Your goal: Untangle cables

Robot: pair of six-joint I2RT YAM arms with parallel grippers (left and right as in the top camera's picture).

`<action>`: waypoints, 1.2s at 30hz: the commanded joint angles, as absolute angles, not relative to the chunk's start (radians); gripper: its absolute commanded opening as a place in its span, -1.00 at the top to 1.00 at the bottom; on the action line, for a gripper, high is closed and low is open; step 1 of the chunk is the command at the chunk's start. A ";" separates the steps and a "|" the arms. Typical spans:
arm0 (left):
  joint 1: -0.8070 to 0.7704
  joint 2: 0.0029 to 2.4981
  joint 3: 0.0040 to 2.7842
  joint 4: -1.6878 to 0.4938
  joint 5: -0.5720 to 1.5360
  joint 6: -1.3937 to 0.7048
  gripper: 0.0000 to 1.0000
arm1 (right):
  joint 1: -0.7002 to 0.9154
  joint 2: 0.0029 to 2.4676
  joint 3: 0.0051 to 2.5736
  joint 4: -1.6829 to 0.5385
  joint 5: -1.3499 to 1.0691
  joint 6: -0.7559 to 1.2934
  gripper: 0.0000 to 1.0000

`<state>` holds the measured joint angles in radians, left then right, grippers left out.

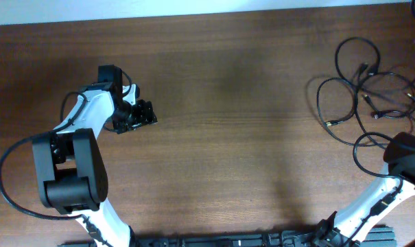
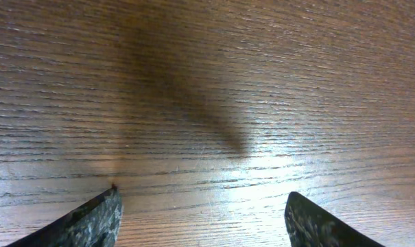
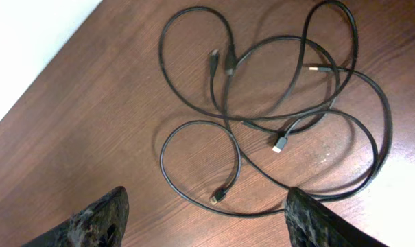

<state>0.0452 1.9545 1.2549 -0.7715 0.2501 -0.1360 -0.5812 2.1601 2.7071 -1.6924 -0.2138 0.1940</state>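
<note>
Here, in the overhead view, the cables (image 1: 372, 89) lie in a loose tangle at the upper right of the frame, their loops crossing one another on the table (image 1: 228, 103). The right arm (image 1: 378, 195) rises from the lower right, its wrist just below the tangle, while the left gripper (image 1: 142, 113) sits at the left, well apart from the cables. In the left wrist view, only bare wood grain shows between the two fingers (image 2: 90, 223) at the lower corners; the jaws stand spread with nothing between them. In the right wrist view, the right gripper (image 3: 207, 219) hovers above the lowest loops, jaws spread and empty. The cables fill the centre and upper right, several loops overlapping, with plugs (image 3: 280, 144) lying loose at the centre, lower centre and top. As for progress, no cable is gripped or drawn clear of the others, so the untangling appears not yet begun. Every crossing is left to pull apart, and the right arm looks better placed to start.
</note>
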 commanded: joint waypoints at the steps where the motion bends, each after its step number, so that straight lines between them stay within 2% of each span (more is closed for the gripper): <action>1: 0.046 1.967 1.271 -0.777 0.224 -0.141 -0.57 | -0.567 2.157 2.706 -1.699 -0.281 0.131 -0.41; 8: 0.039 1.842 1.404 -0.783 0.223 -0.128 -0.64 | -0.386 2.161 2.706 -1.699 -0.231 0.052 -0.48; 9: 0.035 1.818 1.404 -0.785 0.220 -0.099 -0.74 | -0.329 2.164 2.700 -1.698 -0.205 0.052 -0.50; 11: 0.031 1.805 1.404 -0.798 0.217 -0.092 -0.80 | -0.241 2.166 2.671 -1.698 -0.166 0.032 -0.51; 13: 0.024 1.804 1.404 -0.830 0.192 -0.093 -0.98 | -0.147 2.167 2.610 -1.692 -0.091 0.033 -0.53; 15: 0.009 1.804 1.404 -0.879 0.038 -0.120 -0.98 | -0.081 2.167 2.545 -1.687 -0.065 0.011 -0.66; 16: -0.005 1.804 1.404 -0.937 -0.114 -0.169 -0.98 | -0.036 2.167 2.492 -1.685 -0.059 -0.016 -0.93; 17: -0.013 1.804 1.404 -0.981 -0.181 -0.195 -0.98 | -0.011 2.167 2.458 -1.682 -0.041 -0.015 -0.98; 19: -0.020 1.804 1.404 -1.063 -0.169 -0.201 -0.98 | 0.037 2.167 2.392 -1.682 -0.032 -0.007 -0.97; 27: -0.019 1.803 1.404 -1.336 -0.093 -0.193 -0.98 | 0.038 2.120 2.327 -1.699 -0.160 0.038 -0.97; 33: -0.020 1.750 1.402 -1.363 -0.064 -0.193 -0.98 | 0.037 1.917 1.975 -1.683 -0.061 0.038 -0.97; 36: -0.020 1.681 1.389 -1.352 -0.067 -0.193 -0.98 | 0.038 1.812 1.862 -1.595 -0.062 0.038 -0.98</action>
